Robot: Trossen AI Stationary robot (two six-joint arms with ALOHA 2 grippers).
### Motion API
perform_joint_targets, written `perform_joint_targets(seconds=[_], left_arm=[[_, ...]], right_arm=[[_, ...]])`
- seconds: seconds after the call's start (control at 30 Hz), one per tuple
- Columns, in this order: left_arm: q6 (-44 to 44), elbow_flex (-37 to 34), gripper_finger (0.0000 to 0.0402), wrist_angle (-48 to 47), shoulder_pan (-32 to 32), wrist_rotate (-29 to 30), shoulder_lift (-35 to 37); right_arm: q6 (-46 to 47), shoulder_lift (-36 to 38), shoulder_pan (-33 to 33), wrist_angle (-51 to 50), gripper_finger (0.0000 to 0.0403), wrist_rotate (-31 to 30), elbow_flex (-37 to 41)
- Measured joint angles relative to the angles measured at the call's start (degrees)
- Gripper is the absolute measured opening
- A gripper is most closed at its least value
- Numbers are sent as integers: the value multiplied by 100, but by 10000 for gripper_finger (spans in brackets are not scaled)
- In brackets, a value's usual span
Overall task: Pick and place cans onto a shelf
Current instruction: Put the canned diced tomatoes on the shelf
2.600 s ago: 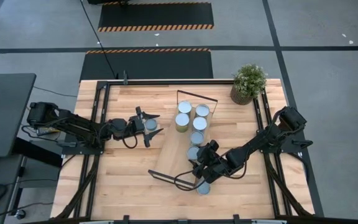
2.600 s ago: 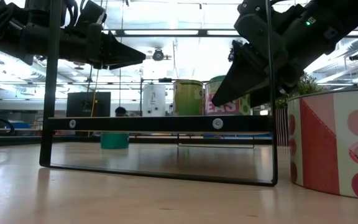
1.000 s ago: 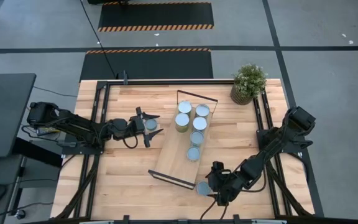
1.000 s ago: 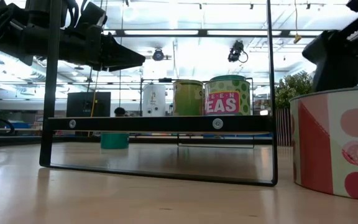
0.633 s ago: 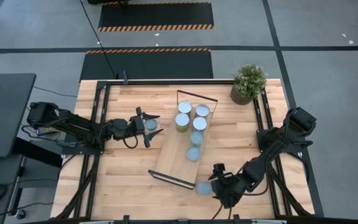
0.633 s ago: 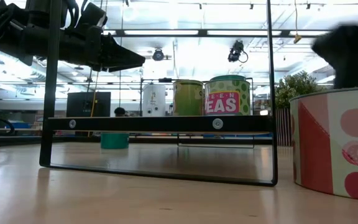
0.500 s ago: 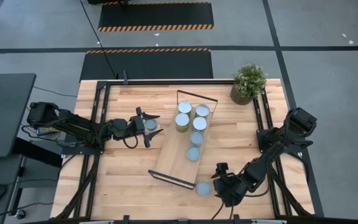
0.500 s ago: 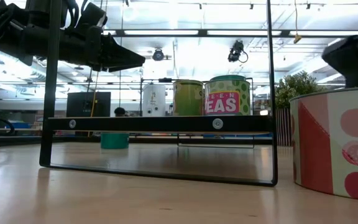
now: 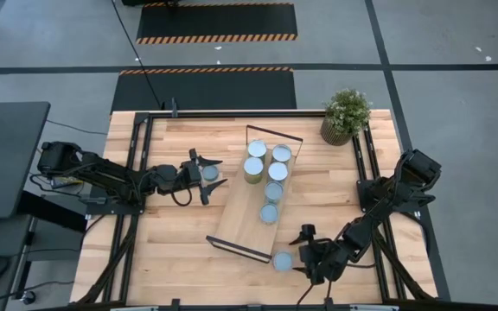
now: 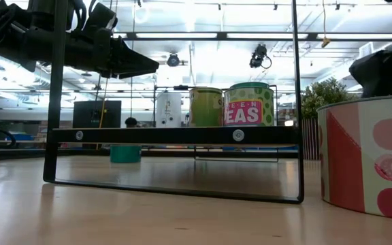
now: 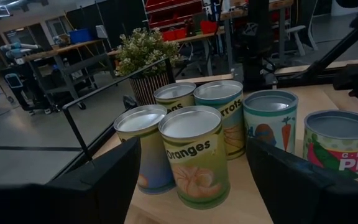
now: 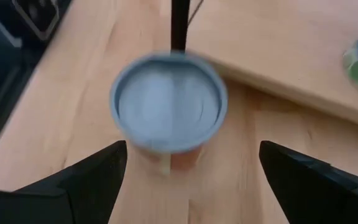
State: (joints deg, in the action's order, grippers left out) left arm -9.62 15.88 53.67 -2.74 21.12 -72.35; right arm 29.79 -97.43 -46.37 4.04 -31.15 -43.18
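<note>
The light-wood shelf (image 9: 247,220) lies slantwise at mid table with black wire frames at both ends. Several cans (image 9: 267,170) stand on it; they also show in the left wrist view (image 11: 194,155). A tomato can (image 9: 282,261) stands on the table by the shelf's near end, large in the low view (image 10: 369,160). My right gripper (image 9: 300,254) is open just right of it, its fingers (image 12: 92,177) spread to both sides of the can (image 12: 168,109) without touching. My left gripper (image 9: 218,173) is open and raised above a teal can (image 9: 209,174) that stands on the table (image 10: 125,153).
A potted plant (image 9: 347,117) stands at the far right corner. The shelf's near wire frame (image 10: 175,136) stands upright close beside the tomato can. Bare tabletop lies left of the shelf's near end (image 9: 171,250) and to the right (image 9: 327,186).
My right gripper has moved toward the table's near edge beside the tomato can and stays open. The can has not moved. My left arm has kept still.
</note>
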Motion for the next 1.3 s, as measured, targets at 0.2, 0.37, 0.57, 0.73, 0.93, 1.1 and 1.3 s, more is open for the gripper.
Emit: perform_joint_targets(seconds=[0.2,0.37,0.57,0.73,0.93,1.1,1.3], left_arm=[[1,0,297,0,0,2,1],[1,0,297,5,0,0,1],[3,0,297,3,1,1,0],[3,0,297,-12,0,2,1],[3,0,297,-26,0,0,1],[14,0,297,-31,0,0,1],[40,0,297,-31,0,0,0]], right_arm=[[-134,-242,7,478,374,-81,73],[-427,-679,22,812,374,-77,-69],[-604,-860,180,1129,374,-152,-163],[-769,-855,320,1226,371,-28,-161],[-941,-835,385,1371,343,82,-161],[-937,-690,382,1175,306,323,-161],[-790,257,381,159,295,386,-161]])
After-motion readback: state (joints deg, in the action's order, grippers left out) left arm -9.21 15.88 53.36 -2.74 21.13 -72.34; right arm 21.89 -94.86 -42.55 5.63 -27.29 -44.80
